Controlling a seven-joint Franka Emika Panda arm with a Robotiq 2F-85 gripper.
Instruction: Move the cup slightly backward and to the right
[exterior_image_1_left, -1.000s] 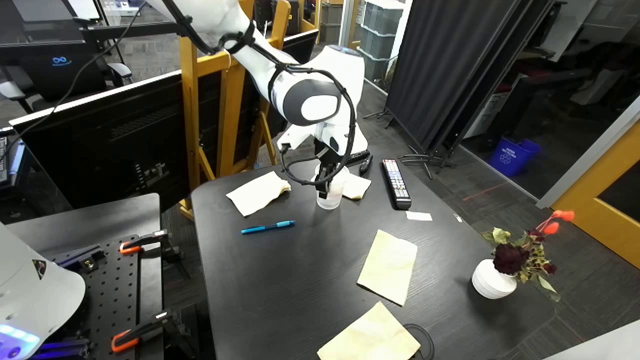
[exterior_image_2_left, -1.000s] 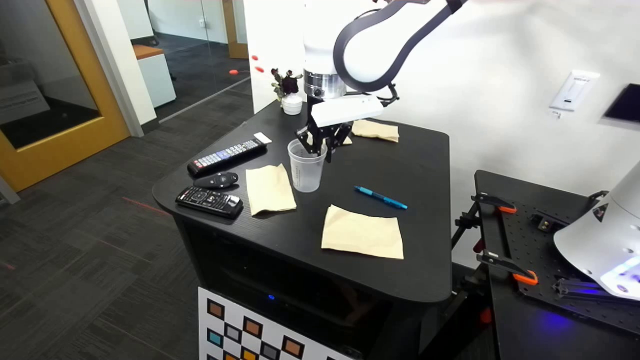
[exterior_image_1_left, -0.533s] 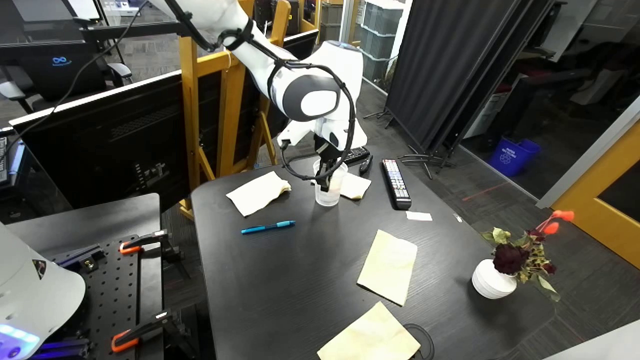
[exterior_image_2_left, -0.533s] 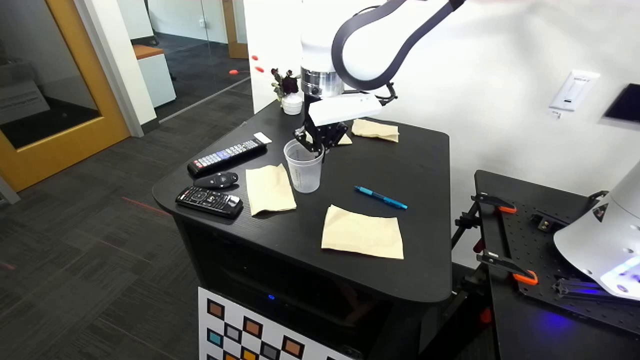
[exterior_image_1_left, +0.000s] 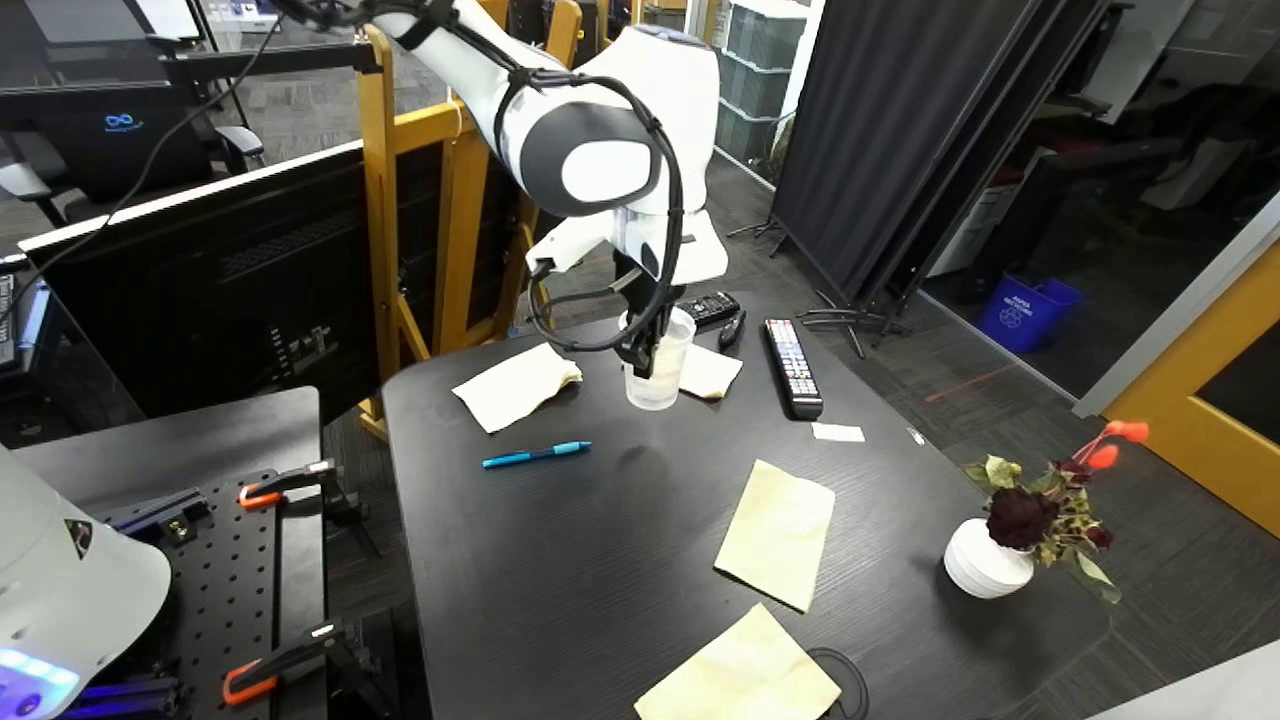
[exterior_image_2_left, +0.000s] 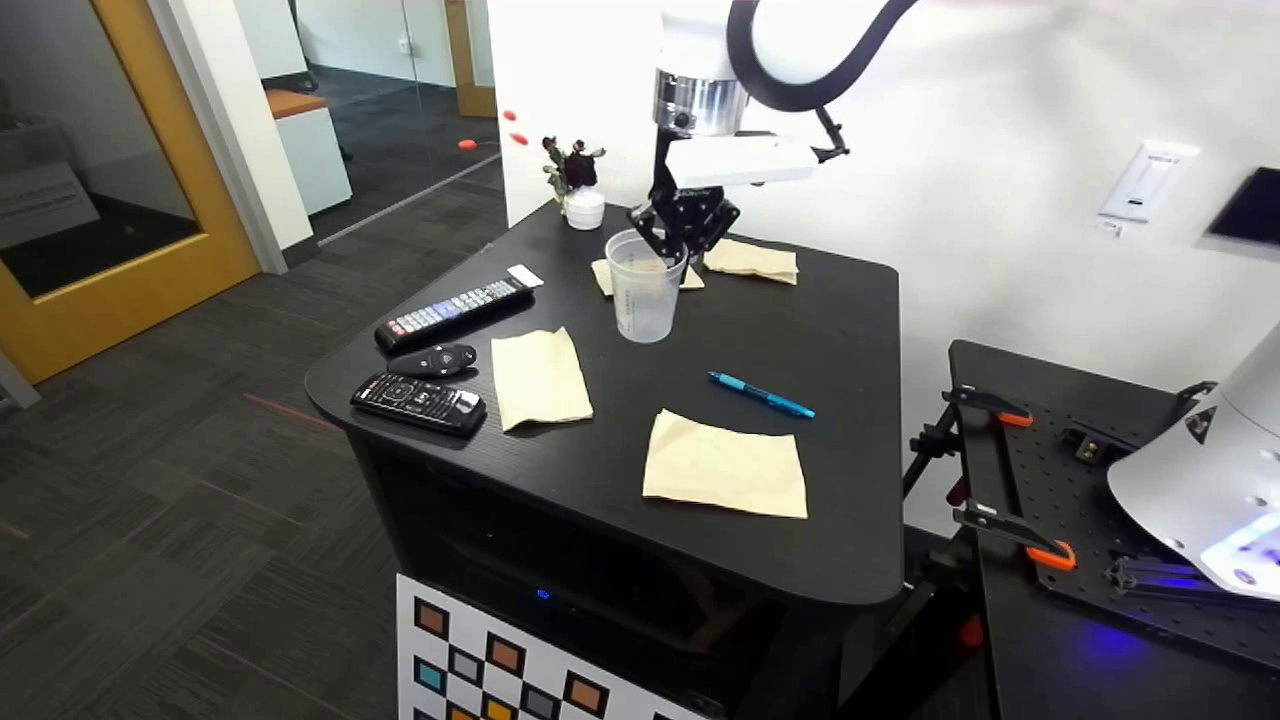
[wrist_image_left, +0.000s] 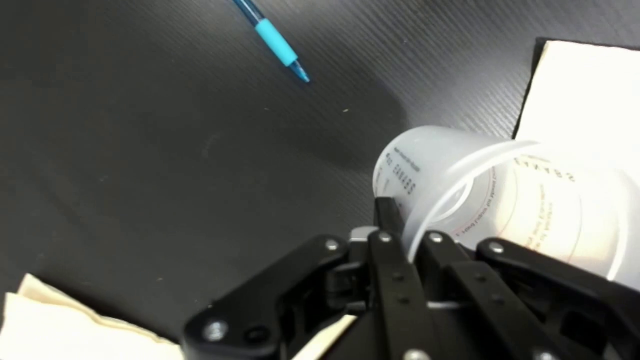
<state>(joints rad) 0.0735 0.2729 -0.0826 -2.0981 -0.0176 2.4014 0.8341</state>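
The cup (exterior_image_1_left: 672, 362) is translucent whitish plastic and hangs above the dark table, with a round shadow on the tabletop below it. It also shows in the other exterior picture (exterior_image_2_left: 642, 300), close to upright. My gripper (exterior_image_2_left: 672, 252) is shut on the cup's wall at the rim, one finger inside and one outside. In the wrist view the gripper (wrist_image_left: 407, 232) pinches the near rim, and the cup (wrist_image_left: 430, 155) shows its printed side and inner bottom. The inner fingertip is partly hidden by the cup wall.
Folded tan paper sheets (exterior_image_2_left: 541, 378) lie around the table, one (exterior_image_1_left: 775, 533) beyond the cup. A blue pen (exterior_image_2_left: 761, 394) lies near it. Remotes (exterior_image_2_left: 455, 312) lie along an edge. A white pot with flowers (exterior_image_1_left: 988, 558) stands at the far corner.
The cup has risen off the table with my gripper. In an exterior view it has moved up and right; a shadow shows below it now. The grip stays on its rim.
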